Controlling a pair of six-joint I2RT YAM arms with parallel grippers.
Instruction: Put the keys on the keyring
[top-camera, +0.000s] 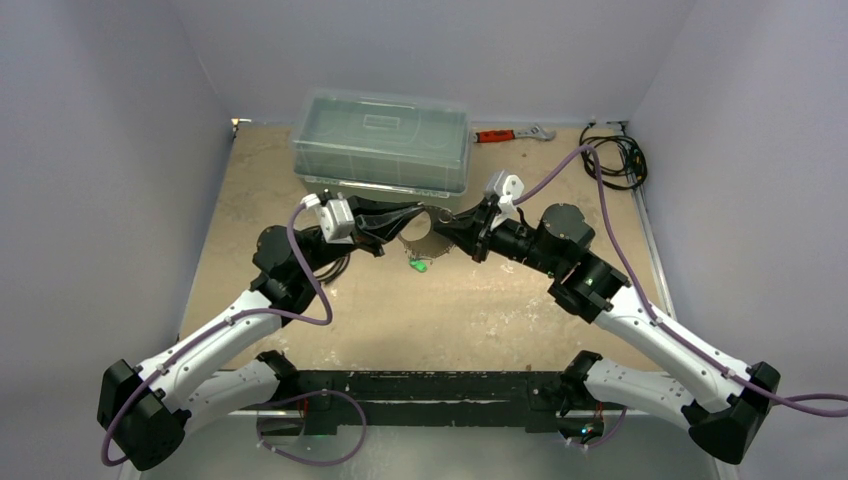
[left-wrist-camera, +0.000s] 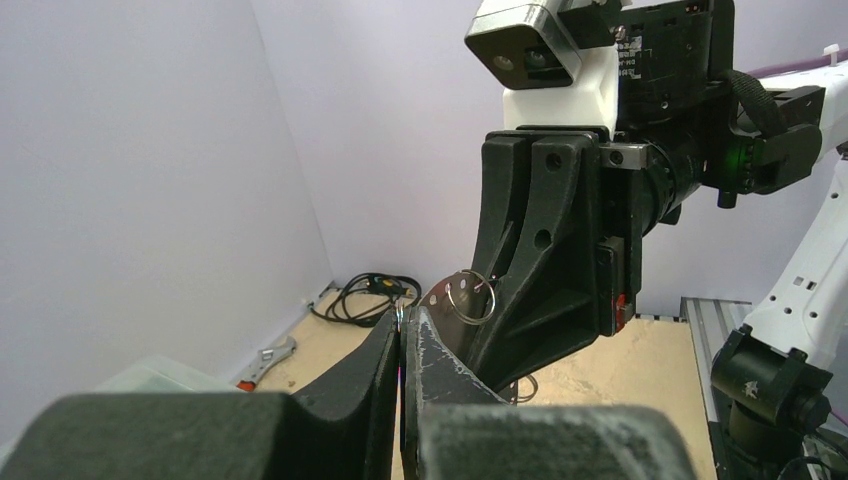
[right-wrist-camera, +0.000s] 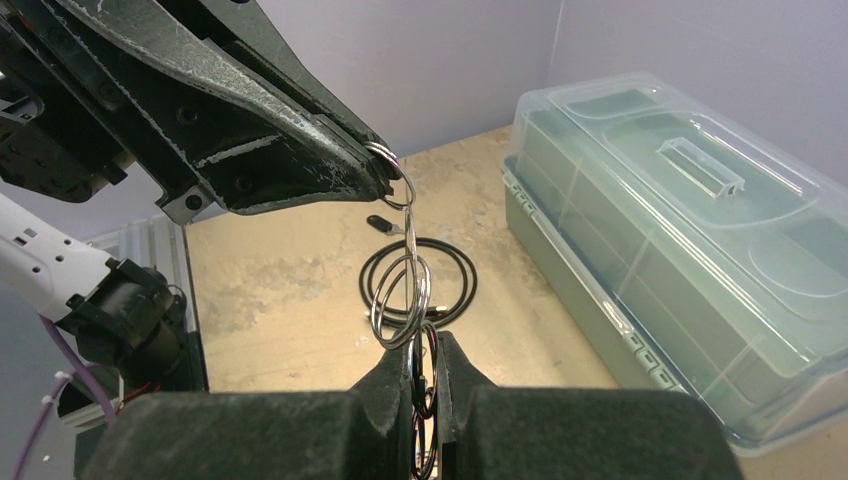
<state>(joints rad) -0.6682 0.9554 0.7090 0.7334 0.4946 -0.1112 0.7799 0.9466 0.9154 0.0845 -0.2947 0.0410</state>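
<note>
Two hands meet above the middle of the counter, fingertip to fingertip, with the keyring strung between them in the air. The keyring is a flat metal disc with a large hole in the middle and small wire rings along its edge. From the left wrist view one wire ring shows as an open circle beside the flat disc.

The left hand has its fingers pressed together, pinching the small top ring at their very tips. The right hand is likewise pressed together, clamping the edge of the flat disc.

A green key lies flat on the counter, just nearer than the two hands and apart from the ring. A black cable loop lies on the counter under the left arm.

A clear plastic box with its lid on sits at the far side, and a red wrench lies to its right.
</note>
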